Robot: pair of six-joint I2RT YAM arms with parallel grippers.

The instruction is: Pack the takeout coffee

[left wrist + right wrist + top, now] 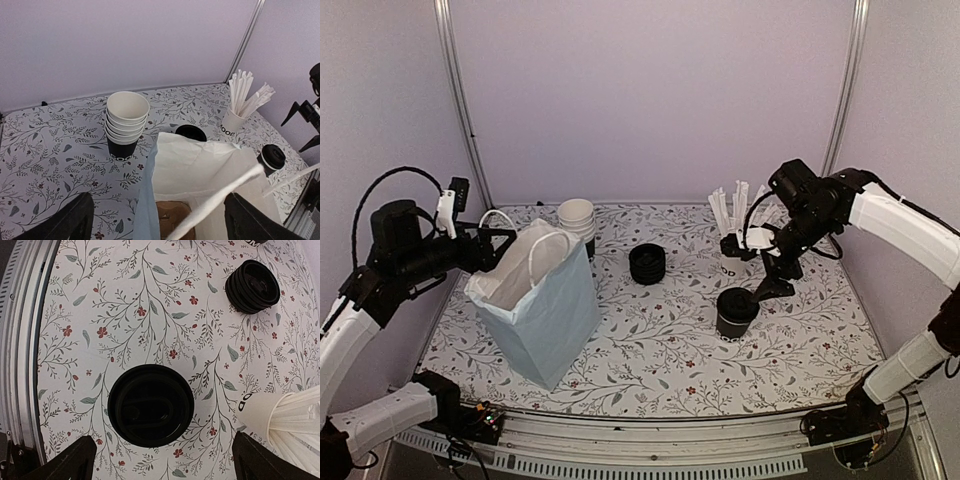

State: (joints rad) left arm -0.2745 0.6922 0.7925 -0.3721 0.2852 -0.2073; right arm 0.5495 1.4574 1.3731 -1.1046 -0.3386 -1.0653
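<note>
- Closest to the left wrist lens: dark fingers (65,222) of the left gripper (498,243), spread almost to full width and clamping nothing.
- Just below and ahead of those fingers, the mouth of the pale blue paper bag (545,310), upright and gaping. Probably straddled this way to steady the rim and keep the opening wide for a cup. Cannot tell whether either finger touches the paper.
- Across that gap, one white handle (220,197), slack and partly barring the mouth; worth minding at drop-in.
- Beyond the bag from the left gripper, a nested stack of cups (577,220): spare stock, not for packing.
- Further right, between both grippers, a stack of black lids (647,263), parked mid-table and apart from everything else.
- Just beyond the right gripper (765,285), a white cup of straws (738,250), near enough to brush on a careless lift.
- Directly beneath the right gripper, the takeout coffee (736,312): lidded, upright on the table, well apart from the bag, not yet packed.
- Right jaws wide with the lid centred between them, touching nothing; seemingly lined up to descend and close around the cup wall under the lid.
</note>
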